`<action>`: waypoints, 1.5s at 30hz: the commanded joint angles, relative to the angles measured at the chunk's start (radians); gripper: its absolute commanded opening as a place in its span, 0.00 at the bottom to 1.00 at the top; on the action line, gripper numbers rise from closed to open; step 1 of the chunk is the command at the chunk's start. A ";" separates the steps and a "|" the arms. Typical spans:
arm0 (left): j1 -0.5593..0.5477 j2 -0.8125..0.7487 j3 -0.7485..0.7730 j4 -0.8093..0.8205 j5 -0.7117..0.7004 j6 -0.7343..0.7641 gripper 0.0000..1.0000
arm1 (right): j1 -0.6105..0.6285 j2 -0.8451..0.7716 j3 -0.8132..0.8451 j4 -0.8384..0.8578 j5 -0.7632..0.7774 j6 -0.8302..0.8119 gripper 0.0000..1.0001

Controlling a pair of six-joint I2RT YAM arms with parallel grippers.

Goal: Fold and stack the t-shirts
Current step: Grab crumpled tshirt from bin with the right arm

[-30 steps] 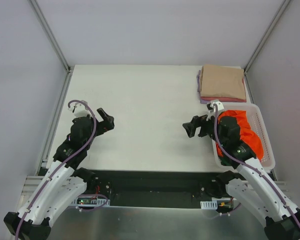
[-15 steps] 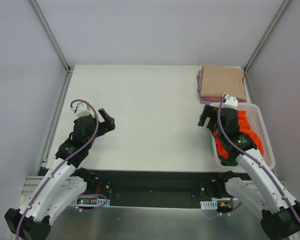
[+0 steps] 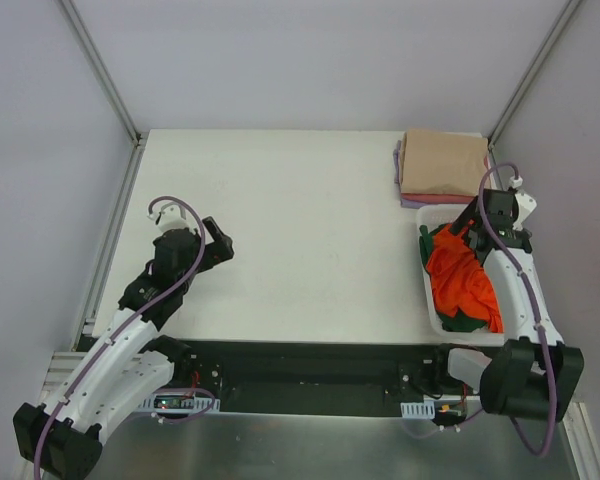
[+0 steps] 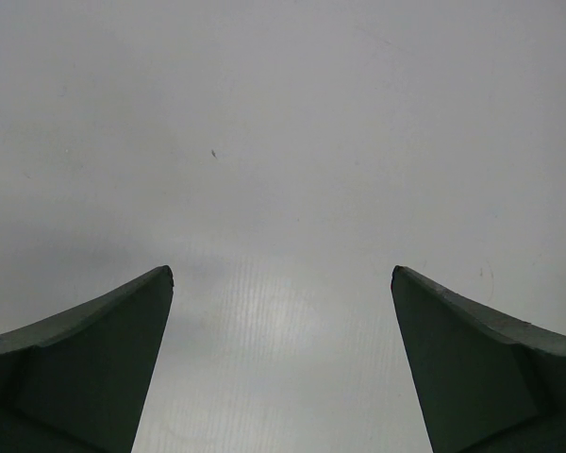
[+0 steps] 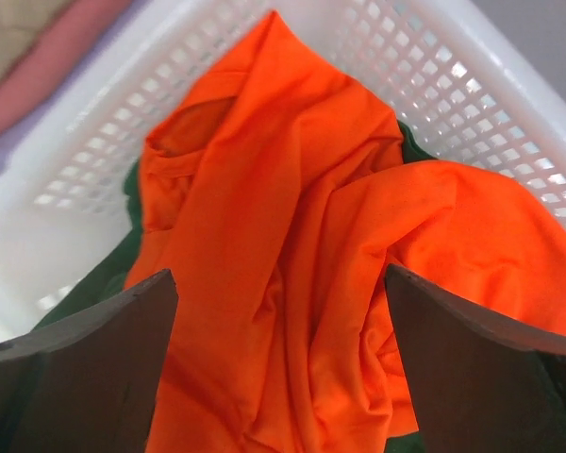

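The table (image 3: 300,220) is bare across its middle and left, so there is open room from the near edge to the far wall. A grey wall closes each side and metal posts (image 3: 105,75) run along both far corners. The right side is crowded.

A white basket (image 3: 427,290) sits against the right edge, its near end close to the table's near edge. The orange shirt (image 3: 460,280) lies crumpled in it, filling most of the inside. The green shirt (image 3: 467,322) is under it, showing at the near end. Just beyond the basket, in the far right corner, is a folded stack: beige shirt (image 3: 444,163) on top, pink shirt (image 3: 420,198) and lilac shirt (image 3: 398,165) showing only as edges below. The stack touches or nearly touches the basket's far rim.

The right gripper (image 5: 279,272) hangs over the basket's far end, jaws spread wide and holding nothing, with the orange cloth right below and between the fingers (image 5: 85,349). The basket's slatted walls (image 5: 453,85) hem it in on the far and right sides, and the right wall is close behind the arm.

The left gripper (image 3: 220,240) is well above bare table on the left, jaws also spread and holding nothing, well apart from the basket and stack. Nothing lies between the two arms.
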 commanded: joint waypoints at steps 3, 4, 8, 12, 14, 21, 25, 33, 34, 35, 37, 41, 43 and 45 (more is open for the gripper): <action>0.007 -0.008 -0.017 0.040 -0.011 0.014 0.99 | -0.097 0.149 0.024 -0.018 -0.182 0.057 0.88; 0.007 -0.011 -0.019 0.040 -0.014 0.014 0.99 | -0.109 0.166 0.022 -0.021 -0.210 0.068 0.85; 0.007 -0.022 -0.022 0.040 -0.019 0.015 0.99 | -0.129 0.203 -0.004 -0.010 -0.255 0.098 0.69; 0.007 -0.022 -0.026 0.040 -0.022 0.012 0.99 | -0.137 0.206 -0.022 0.010 -0.305 0.094 0.38; 0.007 -0.025 -0.026 0.040 -0.023 0.012 0.99 | -0.140 0.189 -0.034 0.024 -0.331 0.088 0.20; 0.007 -0.040 -0.034 0.040 -0.032 0.012 0.99 | -0.148 0.036 -0.064 0.036 -0.305 0.074 0.00; 0.007 -0.049 -0.035 0.040 -0.034 0.012 0.99 | -0.148 -0.109 -0.045 0.034 -0.287 0.054 0.00; 0.007 -0.062 -0.042 0.040 -0.042 0.003 0.99 | -0.148 -0.242 0.280 -0.119 -0.268 -0.020 0.01; 0.007 -0.060 -0.042 0.040 -0.043 0.002 0.99 | -0.146 -0.243 0.321 -0.119 -0.299 -0.023 0.01; 0.007 -0.060 -0.042 0.040 -0.043 -0.001 0.99 | -0.144 -0.240 0.371 -0.114 -0.345 -0.023 0.00; 0.007 -0.057 -0.039 0.039 -0.039 -0.001 0.99 | -0.135 -0.219 0.470 -0.105 -0.463 -0.023 0.00; 0.007 -0.060 -0.039 0.039 -0.029 0.000 0.99 | -0.018 -0.122 0.695 -0.110 -0.604 -0.044 0.01; 0.007 -0.063 -0.037 0.037 -0.028 -0.001 0.99 | 0.129 -0.053 0.828 -0.137 -0.537 -0.110 0.01; 0.007 -0.069 -0.038 0.039 -0.026 -0.001 0.99 | 0.278 0.032 0.959 -0.139 -0.500 -0.158 0.01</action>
